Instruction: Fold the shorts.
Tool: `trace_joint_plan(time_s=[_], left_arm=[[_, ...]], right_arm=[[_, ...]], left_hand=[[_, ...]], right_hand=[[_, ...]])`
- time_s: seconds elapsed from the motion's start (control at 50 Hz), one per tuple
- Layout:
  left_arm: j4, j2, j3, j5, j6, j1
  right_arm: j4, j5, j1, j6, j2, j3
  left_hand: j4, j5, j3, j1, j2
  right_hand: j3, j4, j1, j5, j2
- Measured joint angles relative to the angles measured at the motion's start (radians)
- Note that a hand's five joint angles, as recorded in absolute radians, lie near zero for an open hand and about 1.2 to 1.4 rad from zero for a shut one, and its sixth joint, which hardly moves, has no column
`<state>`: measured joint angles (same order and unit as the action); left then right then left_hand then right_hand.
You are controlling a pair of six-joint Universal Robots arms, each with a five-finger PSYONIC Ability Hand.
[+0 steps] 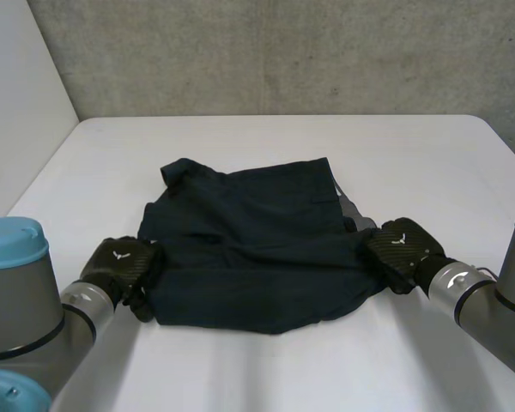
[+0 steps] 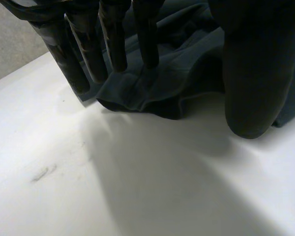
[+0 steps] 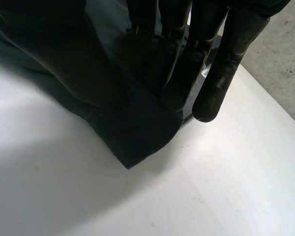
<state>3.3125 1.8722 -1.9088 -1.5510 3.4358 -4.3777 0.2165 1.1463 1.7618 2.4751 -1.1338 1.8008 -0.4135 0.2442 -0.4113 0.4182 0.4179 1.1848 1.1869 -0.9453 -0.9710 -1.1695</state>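
Note:
Dark navy shorts [image 1: 249,232] lie spread across the middle of the white table [image 1: 266,369]. My left hand [image 1: 120,266] rests at their left edge. In the left wrist view its straight fingers [image 2: 113,39] touch the rumpled hem [image 2: 177,73], while the thumb [image 2: 255,73] stands apart beside the cloth. My right hand [image 1: 401,249] is at the shorts' right edge. There its fingers [image 3: 221,73] close against the thumb, with a corner of the cloth [image 3: 137,132] pinched between them.
A grey concrete wall [image 1: 283,51] stands behind the table and a white panel [image 1: 17,94] at the left. Bare table surface surrounds the shorts on all sides.

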Motion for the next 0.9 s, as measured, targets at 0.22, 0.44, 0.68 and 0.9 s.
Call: trace_joint_plan(time_s=[0.22, 0.44, 0.68, 0.9], left_arm=[[-0.006, 0.020, 0.015, 0.004, 0.007, 0.027], [-0.045, -0.139, -0.039, 0.012, -0.003, 0.069], [-0.045, -0.074, -0.038, 0.009, 0.005, 0.122], [-0.038, 0.043, 0.017, -0.013, 0.009, 0.130]], right_arm=[[-0.004, 0.052, 0.060, 0.019, -0.008, 0.000], [-0.006, 0.072, 0.080, 0.016, -0.012, 0.006], [-0.006, 0.070, 0.078, 0.016, -0.012, 0.009], [-0.005, 0.076, 0.070, 0.015, -0.016, 0.011]], left_hand=[[-0.105, 0.098, -0.103, 0.099, 0.096], [-0.025, 0.020, -0.037, 0.033, 0.028], [-0.017, 0.006, -0.031, 0.027, 0.019], [-0.645, 0.627, -0.632, 0.655, 0.650]], right_hand=[[0.007, 0.000, -0.005, -0.010, 0.000], [0.009, 0.000, -0.005, -0.010, 0.000], [0.009, 0.000, -0.005, -0.010, 0.000], [0.009, 0.000, -0.005, -0.010, 0.000]])
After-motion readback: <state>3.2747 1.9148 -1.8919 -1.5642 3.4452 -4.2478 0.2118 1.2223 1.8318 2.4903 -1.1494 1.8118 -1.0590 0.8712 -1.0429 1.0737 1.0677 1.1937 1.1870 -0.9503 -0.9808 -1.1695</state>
